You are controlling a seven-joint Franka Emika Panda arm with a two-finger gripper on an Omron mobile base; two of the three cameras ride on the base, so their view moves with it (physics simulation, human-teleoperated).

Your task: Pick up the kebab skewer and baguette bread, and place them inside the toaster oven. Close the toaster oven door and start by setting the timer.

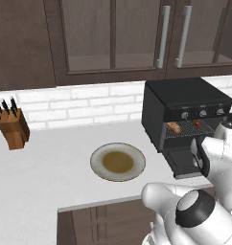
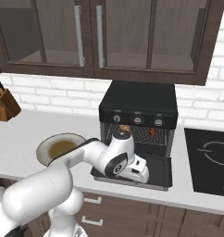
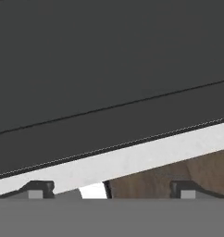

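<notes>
Arm bent low, gripper (image 3: 111, 190) wide open, empty, pointing down over the lowered toaster oven door (image 3: 109, 78); counter edge (image 3: 146, 155) just below fingertips.

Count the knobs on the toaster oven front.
3, in a row on the toaster oven's control strip above the opening: left knob, middle knob, right knob. None look hidden.

Matt black toaster oven (image 1: 185, 103), pale speckled stone counter (image 1: 51, 167).
</notes>
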